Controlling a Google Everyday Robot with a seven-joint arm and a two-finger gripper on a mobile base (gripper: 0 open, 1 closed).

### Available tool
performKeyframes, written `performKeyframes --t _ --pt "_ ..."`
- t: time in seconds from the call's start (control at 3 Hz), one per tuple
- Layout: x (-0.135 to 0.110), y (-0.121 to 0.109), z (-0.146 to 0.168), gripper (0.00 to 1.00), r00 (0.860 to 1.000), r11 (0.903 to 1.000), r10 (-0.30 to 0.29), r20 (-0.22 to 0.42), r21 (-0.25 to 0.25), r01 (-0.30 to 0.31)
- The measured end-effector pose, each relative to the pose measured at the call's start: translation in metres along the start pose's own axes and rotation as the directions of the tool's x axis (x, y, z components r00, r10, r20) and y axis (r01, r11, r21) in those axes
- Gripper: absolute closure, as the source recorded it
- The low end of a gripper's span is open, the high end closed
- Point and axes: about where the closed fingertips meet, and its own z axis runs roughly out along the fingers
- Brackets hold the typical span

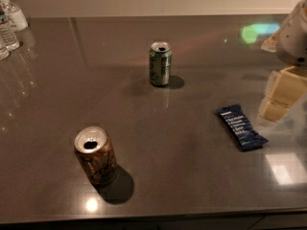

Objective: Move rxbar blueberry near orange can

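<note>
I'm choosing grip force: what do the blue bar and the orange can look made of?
The blue bar looks like a thin plastic or foil wrapper, matte navy with pale print. The orange can looks like aluminium: silvery rim, glossy printed side. The gripper is at the right edge, near the bar.

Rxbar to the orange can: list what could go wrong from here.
1. The rxbar lies flat on the table, so the gripper, at the right edge beside it, may push it rather than pinch it.
2. The orange can stands upright near the front edge; a careless placement could topple it.
3. The green can could be mistaken for the target.
</note>
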Motion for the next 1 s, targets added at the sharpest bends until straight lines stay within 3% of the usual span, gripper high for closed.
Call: performKeyframes --t 0.33,0.67,1.0 --pt "0.007 -0.013 0.017 0.00 0.994 0.9949 0.100 -0.035 -0.006 -0.100" --pt "0.027 -0.022 0.040 0.00 0.959 0.9625 0.271 -0.078 0.005 -0.271" --pt "0.035 -0.017 0.053 0.00 0.922 0.9266 0.375 -0.100 0.008 -0.376"
